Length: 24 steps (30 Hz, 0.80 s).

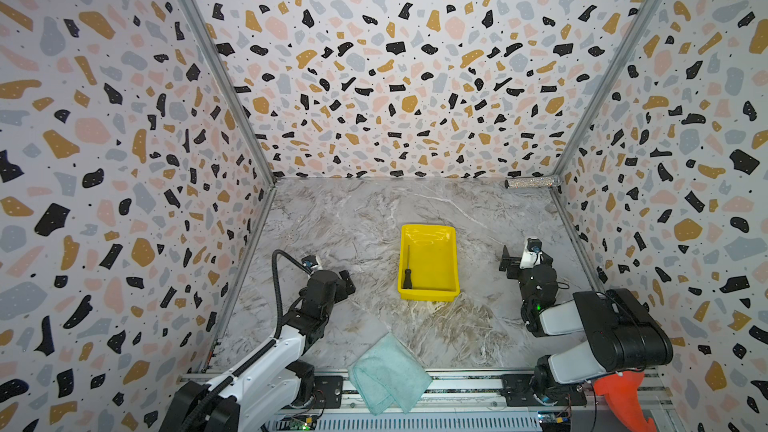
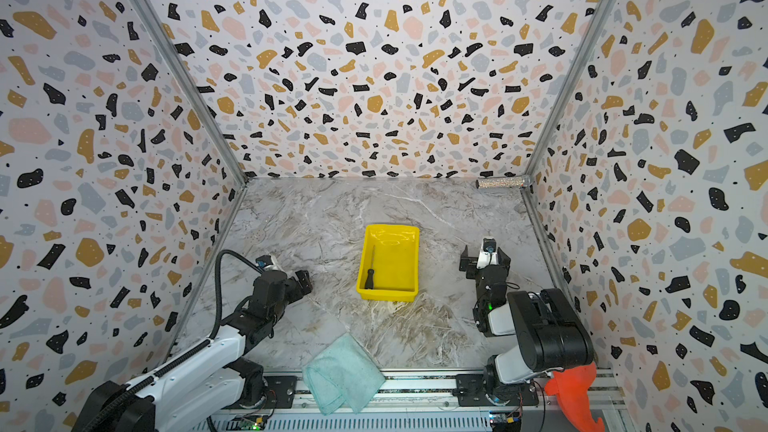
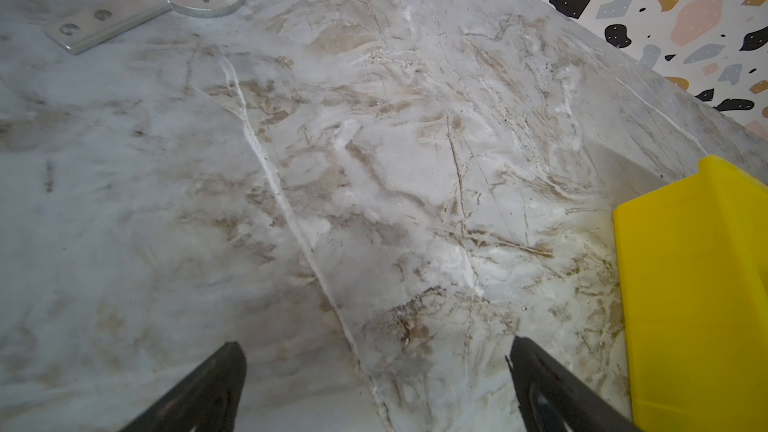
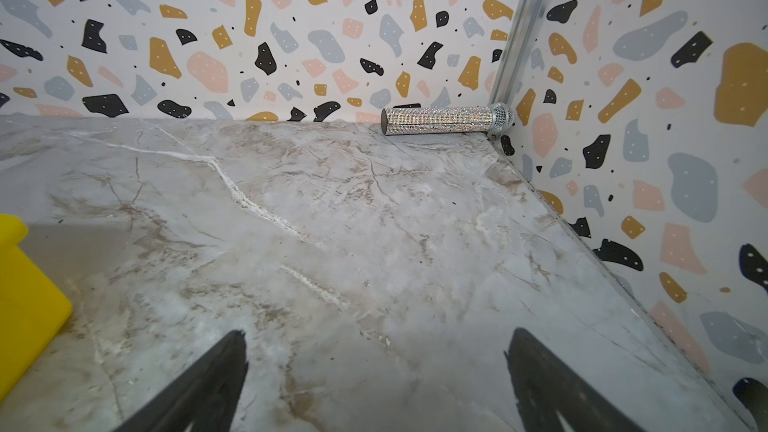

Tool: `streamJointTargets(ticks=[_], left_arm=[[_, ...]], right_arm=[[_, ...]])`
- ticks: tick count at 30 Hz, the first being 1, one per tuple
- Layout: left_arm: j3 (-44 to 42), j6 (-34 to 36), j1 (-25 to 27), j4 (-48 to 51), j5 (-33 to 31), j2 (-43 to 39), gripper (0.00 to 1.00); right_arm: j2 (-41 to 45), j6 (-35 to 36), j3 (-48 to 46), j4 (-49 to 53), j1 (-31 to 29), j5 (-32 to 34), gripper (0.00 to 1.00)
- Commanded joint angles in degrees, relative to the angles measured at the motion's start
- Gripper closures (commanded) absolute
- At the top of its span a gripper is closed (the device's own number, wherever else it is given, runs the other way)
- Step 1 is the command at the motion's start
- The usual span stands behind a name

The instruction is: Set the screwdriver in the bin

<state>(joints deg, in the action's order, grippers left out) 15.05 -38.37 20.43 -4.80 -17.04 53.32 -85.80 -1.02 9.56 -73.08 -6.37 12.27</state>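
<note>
Right gripper hung spread wide and empty over the tabletop near its right edge. The left gripper gaped too, holding nothing, nearer the left edge. The placing looked done, so the sound move was to draw both arms away without nudging the bin. The screwdriver lay inside along the bin's left wall, between the grippers and well apart from both.
</note>
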Motion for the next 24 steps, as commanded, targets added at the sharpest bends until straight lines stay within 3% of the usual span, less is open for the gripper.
streamJointTargets(ticks=[1,5,11,15,18,21,24], left_arm=[[2.27,-0.04,0.17,-1.27,-1.04,0.36,0.00],[3.34,-0.91,0.15,-0.38,-5.02,2.05,0.00],[12.34,-2.88,0.22,6.71,-17.45,6.78,0.00],[18.57,7.92,0.19,3.61,-18.95,10.84,0.00],[21.30,10.98,0.05,0.65,-28.44,13.32,0.00],[18.66,20.97,0.04,-11.50,-32.11,14.88,0.00],[14.87,26.47,-0.03,-20.74,-36.57,16.12,0.00]], right_arm=[[0.02,-0.22,1.01,-1.53,-0.22,0.82,0.01],[0.11,-0.24,0.98,-1.32,-0.22,0.74,0.01],[0.15,-0.24,0.98,-1.34,-0.07,0.76,0.01],[0.16,-0.21,0.98,-1.25,-0.06,0.65,0.01],[0.12,-0.14,0.99,-1.24,-0.05,0.67,0.01],[0.15,-0.19,0.98,-1.21,-0.09,0.60,0.01],[0.11,-0.21,0.99,-1.26,-0.05,0.65,0.01]])
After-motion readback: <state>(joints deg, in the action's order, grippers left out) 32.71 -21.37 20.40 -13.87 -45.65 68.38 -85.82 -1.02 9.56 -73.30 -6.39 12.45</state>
